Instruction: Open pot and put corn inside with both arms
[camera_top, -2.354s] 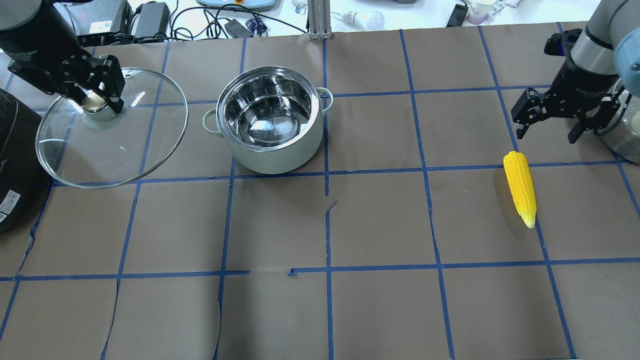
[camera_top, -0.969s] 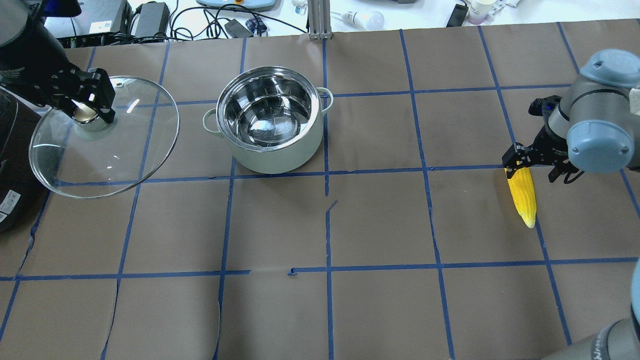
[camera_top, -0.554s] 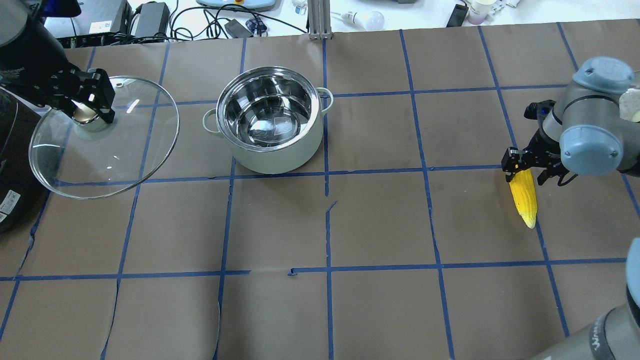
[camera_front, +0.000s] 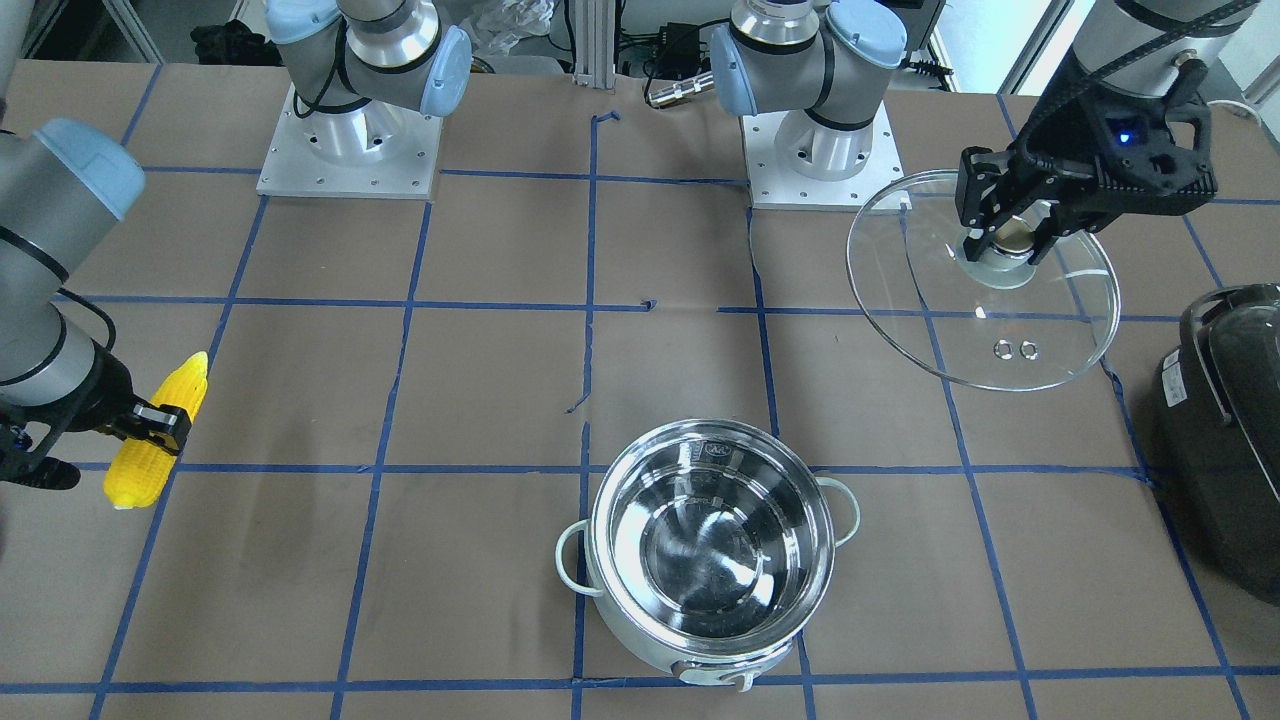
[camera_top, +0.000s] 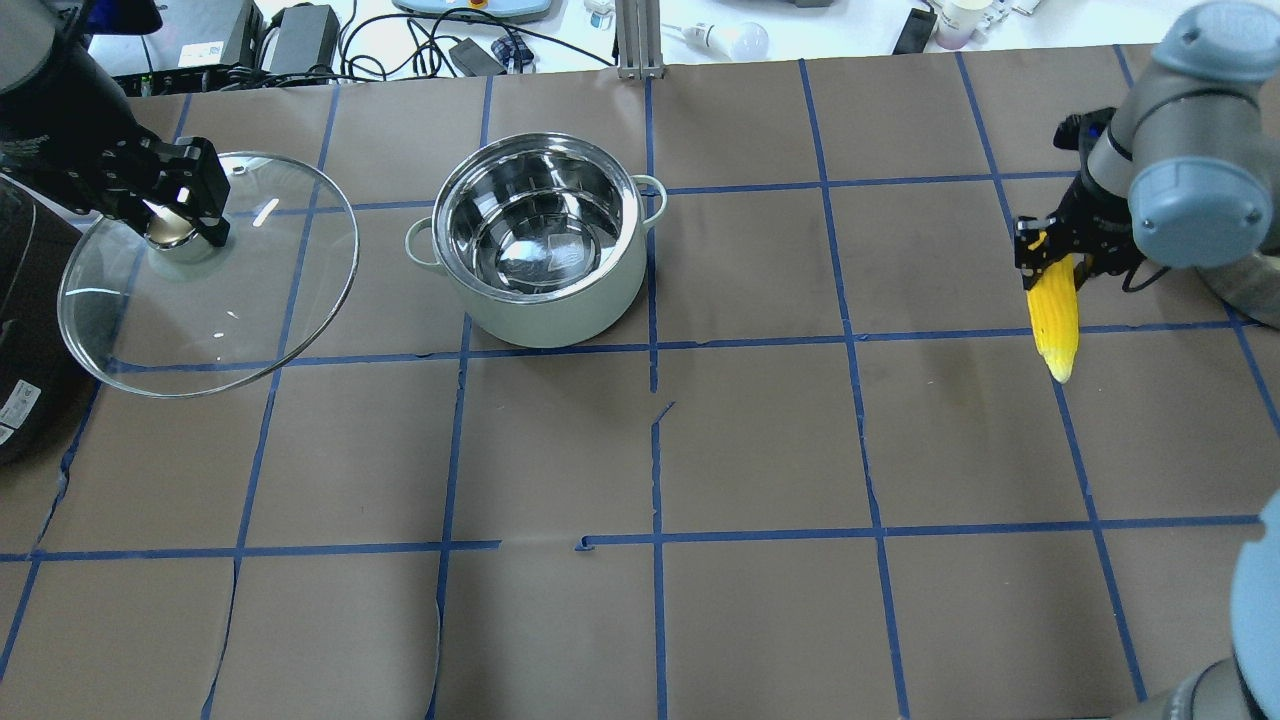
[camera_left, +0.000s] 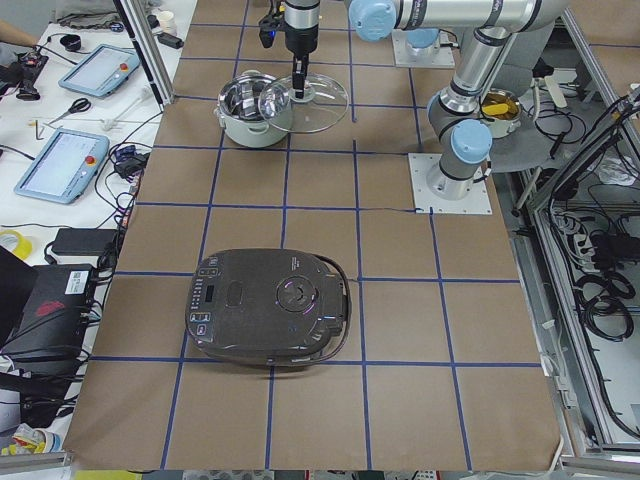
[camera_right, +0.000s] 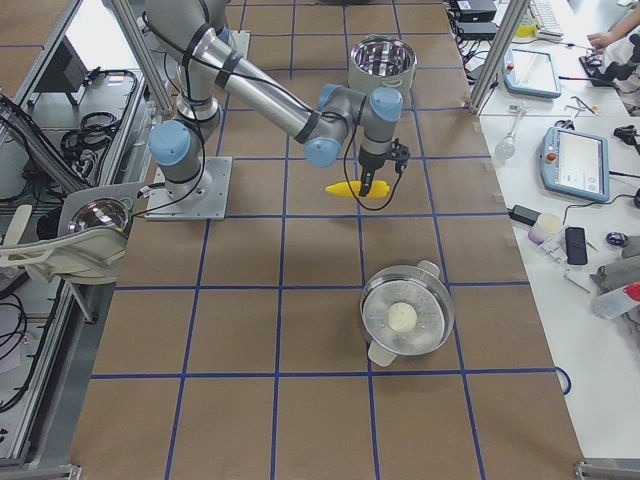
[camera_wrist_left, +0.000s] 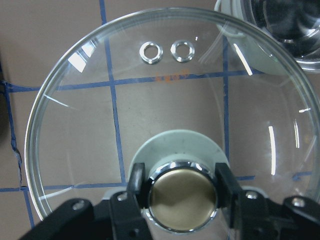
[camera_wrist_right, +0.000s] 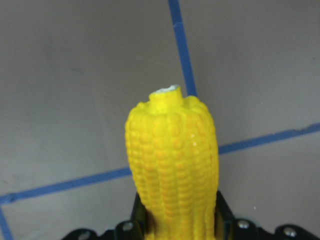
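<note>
Two holds split the work. The corn (camera_top: 1057, 310) is pinched near its middle by the right gripper (camera_top: 1052, 258), whose fingers press in on both sides. The rest of the cob juts out past them, and it looks raised off the table (camera_top: 760, 450), ready to be carried. The pot (camera_top: 560, 315) stands open and empty, well apart from that gripper and nearer the other. The left gripper (camera_top: 186, 205) is clamped on the gold knob (camera_wrist_left: 182, 197) of the glass lid (camera_top: 240, 320). The lid hangs about level beneath it, beside the pot rather than over it, probably to keep the mouth free. A black appliance (camera_front: 1225, 440) sits just beyond the lid.
</note>
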